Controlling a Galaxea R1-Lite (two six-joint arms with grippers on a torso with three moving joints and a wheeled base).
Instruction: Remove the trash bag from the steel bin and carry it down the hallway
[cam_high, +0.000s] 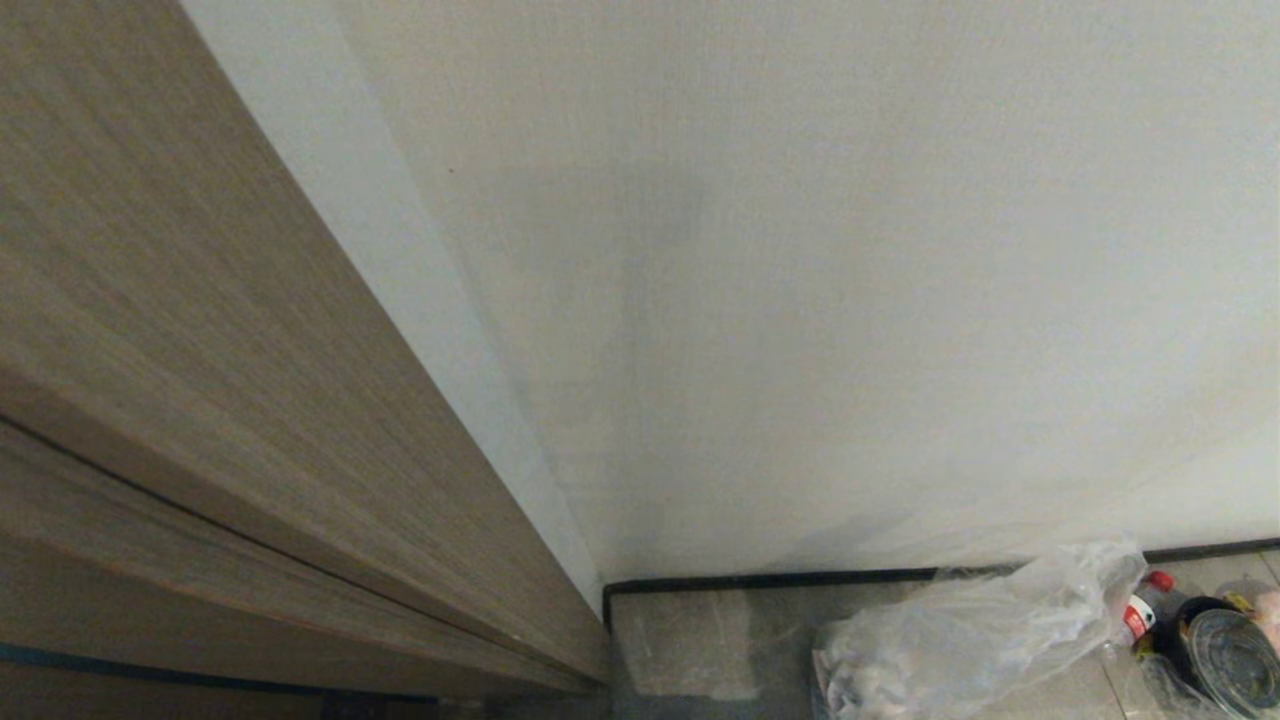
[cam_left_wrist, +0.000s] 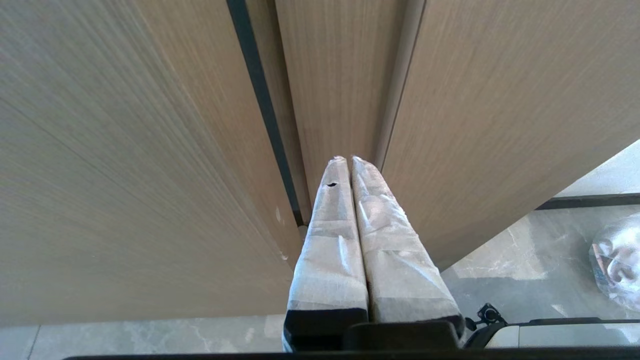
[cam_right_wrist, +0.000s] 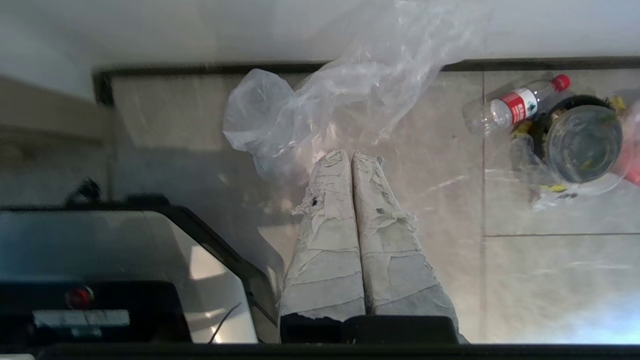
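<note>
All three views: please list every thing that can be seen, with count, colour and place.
trash bag: one, clear greyish, on the floor by the wall, out of the bin
food container: one, black with clear lid, on the floor right of the bag
bottle: one, clear with red cap and label, lying by the food container
wooden panels: light brown, to the robot's left
wall: white, black baseboard
floor: beige-grey tiles
left end effector: shut, by the panels
right end effector: shut, tips at the bag's edge
</note>
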